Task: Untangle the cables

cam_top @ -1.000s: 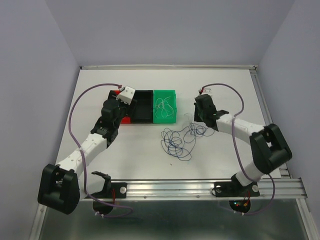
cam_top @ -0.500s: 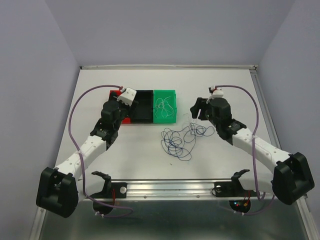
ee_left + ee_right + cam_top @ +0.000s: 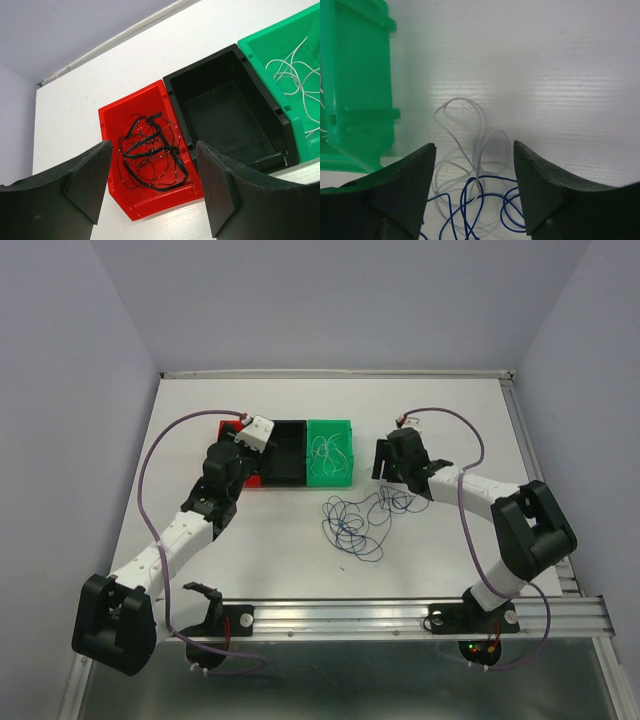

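White bench carries a red bin, a black bin and a green bin in a row. In front of the green bin lies a loose tangle of blue and white cable.

The step in hand looks to be drawing the white cable out of that tangle with the right claw. Its fingers are spread wide, with nothing between them. To do this well, the claw should come down on the tall white loop, which stands clear of the blue cable. It should close on that one strand only, then pull slowly toward the green bin so the blue coils slip off. Pinching lower, where white and blue cross, would likely drag both along. The strand is hair-thin, so the fingers need to close fully, low against the bench.

In the right wrist view, the white loop lies just ahead of the claw, centred on the gap and touching neither finger. The blue coils sit lower, between the two fingers. The green bin stands to the left of the loop.

The left claw, also spread and holding nothing, hovers above the red bin. That bin holds a black cable. More white cable lies in the green bin.
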`<action>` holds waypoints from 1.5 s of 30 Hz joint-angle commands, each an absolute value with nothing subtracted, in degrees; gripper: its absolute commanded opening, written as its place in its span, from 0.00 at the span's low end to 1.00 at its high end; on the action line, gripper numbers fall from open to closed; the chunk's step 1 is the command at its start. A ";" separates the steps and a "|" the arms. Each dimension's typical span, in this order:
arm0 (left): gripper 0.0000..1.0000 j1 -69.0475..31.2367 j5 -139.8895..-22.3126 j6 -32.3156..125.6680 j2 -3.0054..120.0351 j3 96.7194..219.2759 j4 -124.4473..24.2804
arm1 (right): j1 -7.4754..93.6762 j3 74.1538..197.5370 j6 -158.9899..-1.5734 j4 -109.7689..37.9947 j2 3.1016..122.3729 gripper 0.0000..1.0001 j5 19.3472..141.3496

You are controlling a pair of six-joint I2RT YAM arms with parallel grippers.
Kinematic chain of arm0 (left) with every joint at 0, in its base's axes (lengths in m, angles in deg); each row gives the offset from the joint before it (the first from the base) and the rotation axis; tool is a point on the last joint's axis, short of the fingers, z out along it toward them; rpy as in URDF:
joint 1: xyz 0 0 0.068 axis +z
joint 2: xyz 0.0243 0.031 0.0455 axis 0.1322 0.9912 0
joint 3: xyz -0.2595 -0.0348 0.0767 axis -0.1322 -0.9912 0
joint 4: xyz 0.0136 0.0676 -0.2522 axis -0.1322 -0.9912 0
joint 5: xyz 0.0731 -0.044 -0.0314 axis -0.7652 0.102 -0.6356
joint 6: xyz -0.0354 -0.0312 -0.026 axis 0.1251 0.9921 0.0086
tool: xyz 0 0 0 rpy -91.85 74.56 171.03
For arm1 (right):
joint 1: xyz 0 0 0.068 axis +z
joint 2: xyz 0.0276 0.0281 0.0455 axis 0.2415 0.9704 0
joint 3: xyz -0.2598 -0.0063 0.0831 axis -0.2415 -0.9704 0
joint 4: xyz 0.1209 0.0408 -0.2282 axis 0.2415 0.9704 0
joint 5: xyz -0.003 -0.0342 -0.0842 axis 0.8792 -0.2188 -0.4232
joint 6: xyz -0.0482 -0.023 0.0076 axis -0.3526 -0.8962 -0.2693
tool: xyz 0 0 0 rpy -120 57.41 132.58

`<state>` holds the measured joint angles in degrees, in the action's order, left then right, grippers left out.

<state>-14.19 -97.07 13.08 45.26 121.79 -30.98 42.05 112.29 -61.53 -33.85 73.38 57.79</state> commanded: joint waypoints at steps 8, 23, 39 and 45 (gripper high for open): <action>0.79 -14.73 -96.92 12.60 43.31 121.07 -28.63 | 41.57 118.05 -60.19 -32.88 75.09 0.07 55.12; 0.79 -16.40 -86.93 13.65 41.65 123.62 -32.14 | 41.92 104.25 -59.68 -46.93 39.77 0.01 69.80; 0.99 -19.38 -43.40 27.27 58.24 142.78 -20.74 | 41.92 114.61 -56.16 -57.05 33.95 0.01 85.54; 0.99 -24.22 -41.02 31.83 64.75 138.67 -10.10 | 41.92 112.33 -56.68 -59.33 31.85 0.01 86.24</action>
<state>-21.92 -46.01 27.46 64.30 141.18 -20.24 42.07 110.08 -56.62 -54.61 33.84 84.56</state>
